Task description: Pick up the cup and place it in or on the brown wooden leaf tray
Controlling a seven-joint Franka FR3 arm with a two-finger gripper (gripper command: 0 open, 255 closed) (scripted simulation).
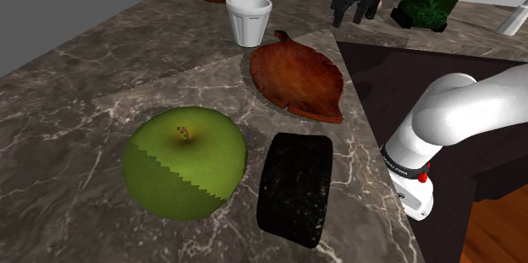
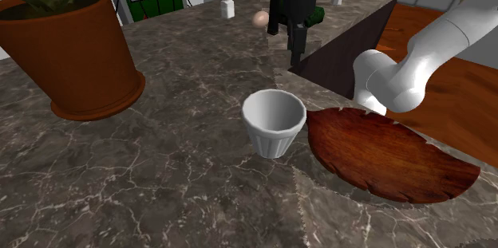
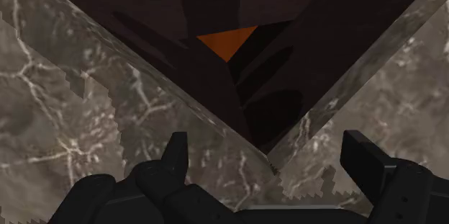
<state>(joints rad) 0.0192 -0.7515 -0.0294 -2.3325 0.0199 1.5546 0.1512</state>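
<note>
A white ribbed cup [image 1: 249, 18] [image 2: 274, 120] stands upright on the marble counter. Right beside it lies the brown leaf-shaped wooden tray [image 1: 298, 79] [image 2: 387, 155], with nothing on it. My black gripper [image 1: 355, 14] [image 2: 286, 39] hangs pointing down beyond the tray, to the cup's right in the shoulder view, above the counter's corner. It is open, and its two fingers [image 3: 176, 154] stand wide apart with nothing between them. Below them, marble edges meet at a dark gap.
A large green apple [image 1: 184, 161] and a black speckled cylinder [image 1: 294, 187] lie near the shoulder view's front. A terracotta plant pot [image 2: 76, 47] stands behind the cup. A dark green object [image 1: 427, 8] and small white bottles [image 2: 227, 5] sit farther back.
</note>
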